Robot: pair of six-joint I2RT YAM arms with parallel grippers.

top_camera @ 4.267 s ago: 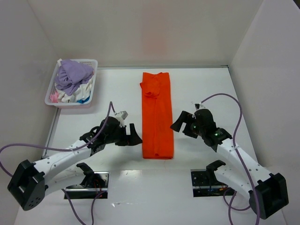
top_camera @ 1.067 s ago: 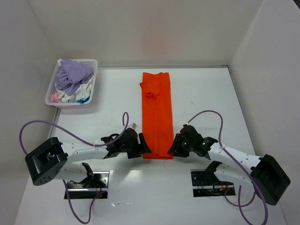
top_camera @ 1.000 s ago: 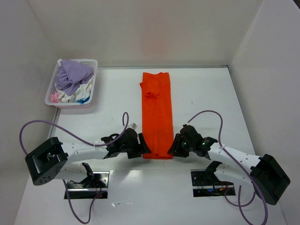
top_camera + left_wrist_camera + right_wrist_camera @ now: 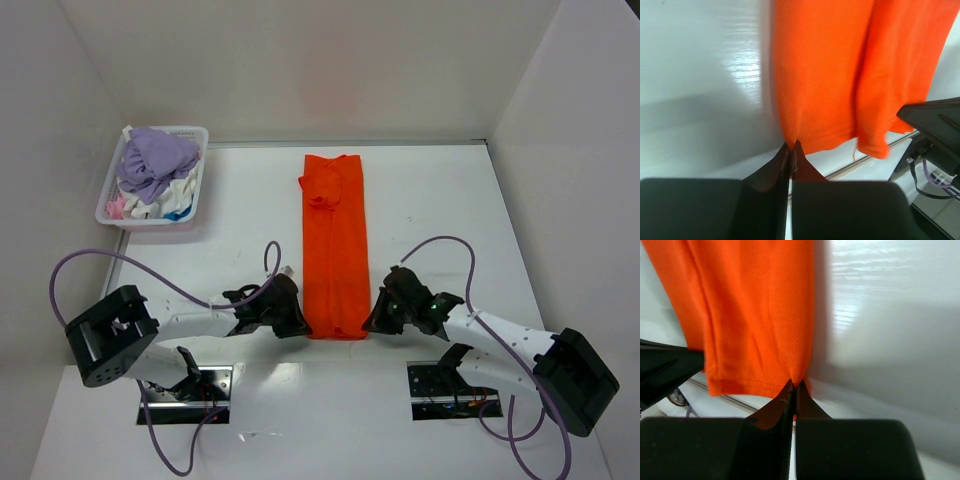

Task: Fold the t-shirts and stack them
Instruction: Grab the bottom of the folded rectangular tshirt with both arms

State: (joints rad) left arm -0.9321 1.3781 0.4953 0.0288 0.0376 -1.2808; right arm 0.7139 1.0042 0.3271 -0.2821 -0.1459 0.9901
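An orange t-shirt (image 4: pixel 335 245) lies folded into a long narrow strip down the middle of the table, collar end far. At its near left corner my left gripper (image 4: pixel 300 325) is shut, pinching the orange cloth (image 4: pixel 810 85) between its fingertips. My right gripper (image 4: pixel 369 322) is shut on the near right corner, a pleat of the orange t-shirt (image 4: pixel 760 310) caught between its tips. The near hem looks slightly drawn in between the two grippers.
A white lattice basket (image 4: pixel 113 213) at the far left holds a heap of lilac, white and pink clothes (image 4: pixel 155 165). White walls close in the table at the back and both sides. Two metal base plates (image 4: pixel 185 393) sit near the front edge.
Both grippers have closed on the near corners of the orange t-shirt. The left arm has shifted slightly, and the hem between them has puckered a little.
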